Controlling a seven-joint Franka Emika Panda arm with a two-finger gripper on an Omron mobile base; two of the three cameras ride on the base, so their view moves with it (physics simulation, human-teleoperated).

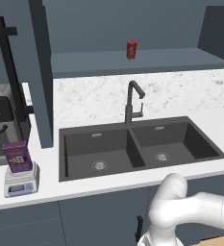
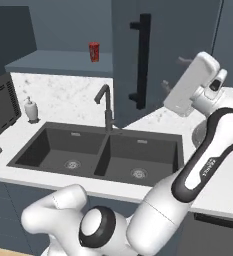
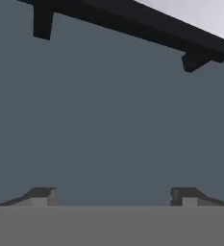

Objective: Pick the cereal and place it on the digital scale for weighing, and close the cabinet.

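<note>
Spread wide, the end effector (image 3: 113, 196) is facing a cabinet (image 3: 108, 129) door (black bar handle (image 3: 132, 26) crossing the upper frame), holding nothing. At lower left of the left base view, the cereal (image 1: 17, 156) is standing upright on the digital scale (image 1: 21, 181), which is resting on the white bench (image 1: 108, 185) beside the sink (image 1: 137, 146).

No readable text — cereal (image 1: 17, 156) label blurred, digital scale (image 1: 21, 184) display illegible
</note>
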